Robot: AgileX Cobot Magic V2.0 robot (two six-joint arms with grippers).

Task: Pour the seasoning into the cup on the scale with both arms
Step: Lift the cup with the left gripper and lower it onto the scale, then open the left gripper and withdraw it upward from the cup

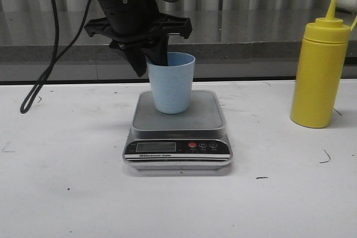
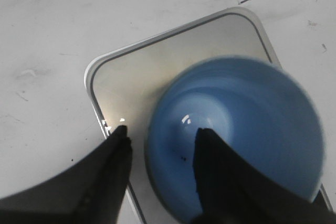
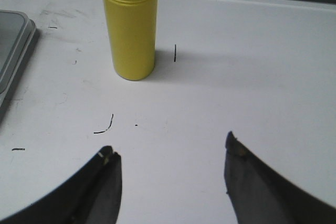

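The light blue cup stands upright on the silver scale at the table's middle. My left gripper comes down from above and straddles the cup's left wall, open. In the left wrist view one finger is inside the cup and the other is outside over the scale platform, with a gap to the wall; the gripper looks open. The yellow seasoning bottle stands upright at the right, capped. In the right wrist view my right gripper is open and empty, short of the bottle.
A black cable hangs in a loop at the left onto the table. A grey ledge and curtain run along the back. The scale's edge shows in the right wrist view. Small dark marks dot the white table.
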